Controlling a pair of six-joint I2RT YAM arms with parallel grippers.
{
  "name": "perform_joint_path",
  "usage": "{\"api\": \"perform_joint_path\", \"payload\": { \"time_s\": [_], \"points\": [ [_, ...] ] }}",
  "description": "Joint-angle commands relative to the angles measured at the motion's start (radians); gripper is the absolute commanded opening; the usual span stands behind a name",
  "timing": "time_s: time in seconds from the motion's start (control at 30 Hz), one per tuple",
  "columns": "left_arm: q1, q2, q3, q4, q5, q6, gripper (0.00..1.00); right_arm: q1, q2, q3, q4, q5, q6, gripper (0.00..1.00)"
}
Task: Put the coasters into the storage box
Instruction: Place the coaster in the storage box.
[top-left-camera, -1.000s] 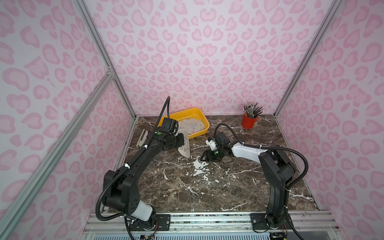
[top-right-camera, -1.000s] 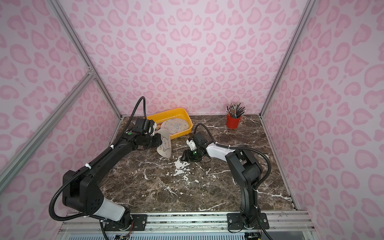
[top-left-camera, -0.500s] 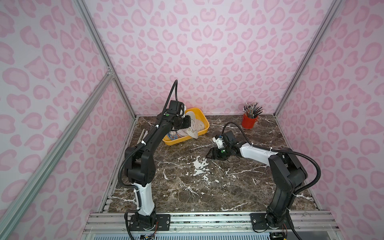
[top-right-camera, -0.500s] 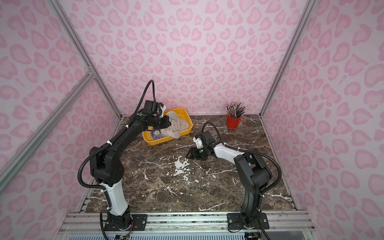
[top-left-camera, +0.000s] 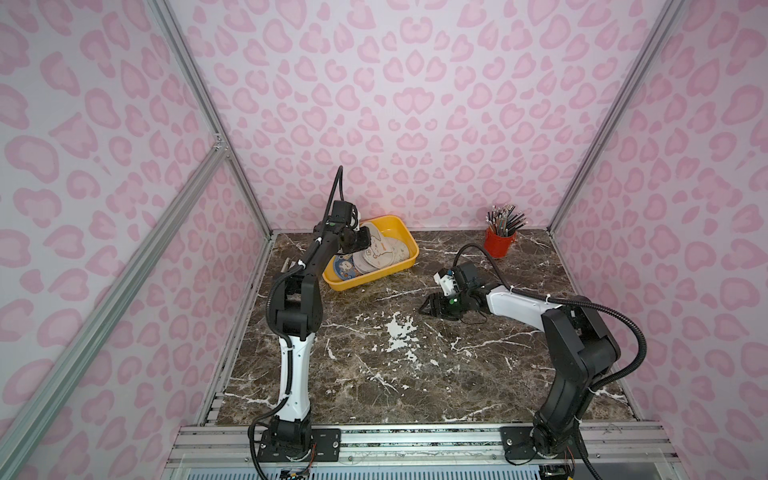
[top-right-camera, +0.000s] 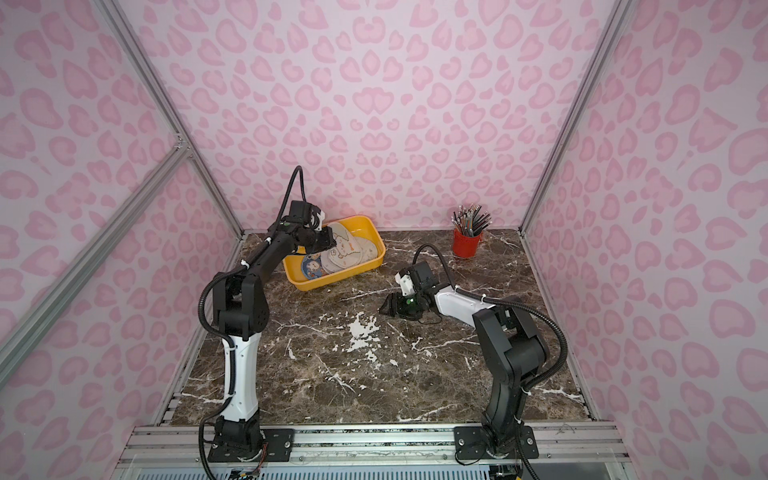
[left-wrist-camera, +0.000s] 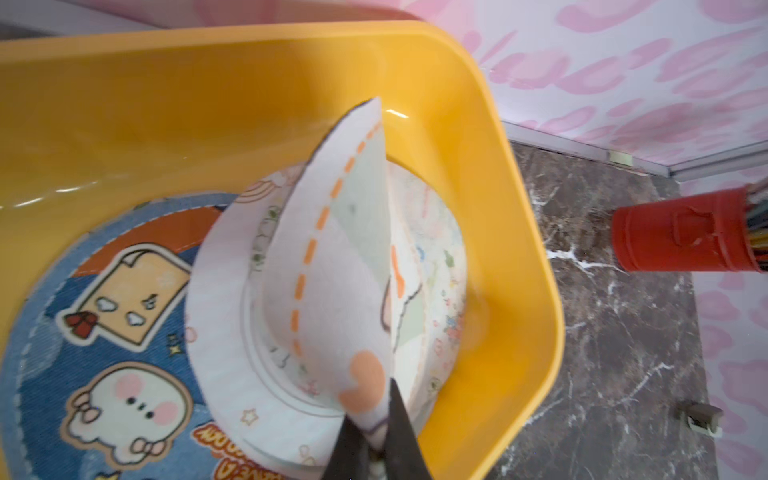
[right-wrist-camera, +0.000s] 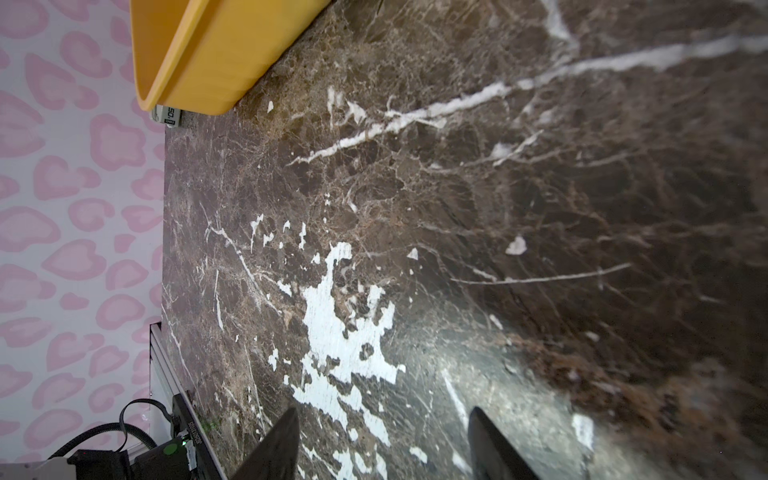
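Black jaws of the left gripper (left-wrist-camera: 372, 405) were clamped on a pale coaster (left-wrist-camera: 332, 270), held on edge over the other coasters (left-wrist-camera: 124, 316) laid in the yellow storage box (left-wrist-camera: 519, 216). The right gripper (right-wrist-camera: 384, 411) was spread open, empty, above the marble table (right-wrist-camera: 457, 187).

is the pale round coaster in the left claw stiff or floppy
Probably floppy: the thin pale round coaster curls in the left claw. Likely light, since an edge pinch alone holds it above the yellow plastic tray.
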Motion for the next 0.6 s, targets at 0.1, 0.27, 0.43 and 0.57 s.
{"api": "perform_joint_path", "payload": {
  "time_s": [0.1,0.27,0.43,0.57],
  "points": [
    [0.019,-0.012,-0.006,-0.051,-0.126,0.03,0.48,-0.012,-0.02,-0.012,0.005,0.0,-0.011,0.66],
    [0.019,-0.086,-0.095,-0.018,-0.173,0.025,0.69,-0.028,-0.045,-0.022,0.003,0.012,-0.022,0.67],
    [0.019,-0.182,-0.217,0.031,-0.185,0.026,0.79,-0.054,-0.072,-0.02,-0.008,0.043,-0.063,0.68],
    [0.019,-0.29,-0.36,0.099,-0.193,0.032,0.84,-0.091,-0.087,-0.004,-0.016,0.093,-0.119,0.74]
  ]
}}
